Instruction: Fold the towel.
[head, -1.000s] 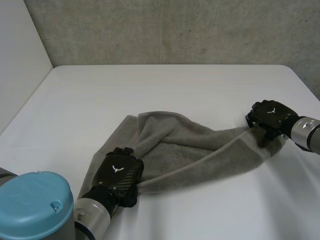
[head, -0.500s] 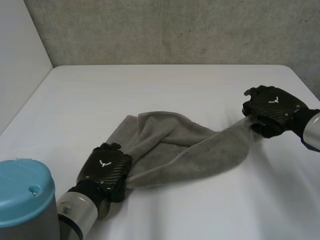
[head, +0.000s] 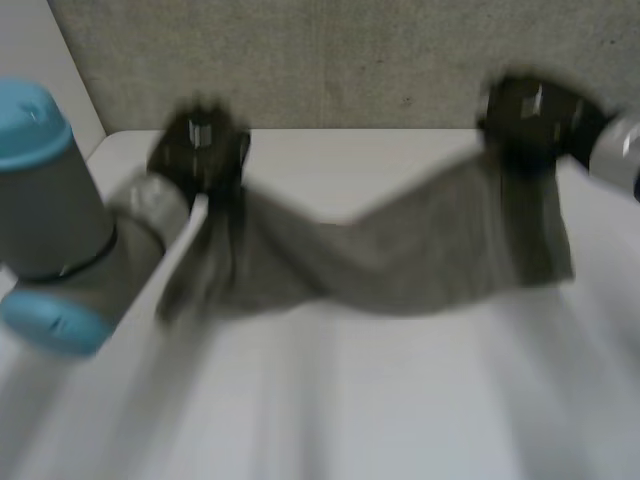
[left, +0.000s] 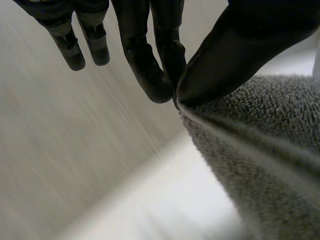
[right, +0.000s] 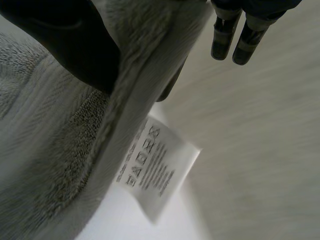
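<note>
The grey towel (head: 400, 260) hangs in the air above the white table (head: 400, 400), stretched between both hands and sagging in the middle. My left hand (head: 200, 145) holds its left top corner; in the left wrist view the thumb (left: 240, 45) and a finger pinch the towel's edge (left: 260, 150). My right hand (head: 530, 115) holds the right top corner. Seen from the right wrist, the thumb (right: 65, 40) presses the towel (right: 50, 150) against the fingers, and a white care label (right: 157, 167) dangles from the hem.
My left arm (head: 70, 230), grey with light-blue caps, rises at the left over the table's edge. A grey wall (head: 350, 60) stands behind the table. The towel's lower edge hangs close to the tabletop.
Both hands have lifted the towel off the table and pulled it up and back, spreading it between them. The right hand closed on its corner during the last second.
</note>
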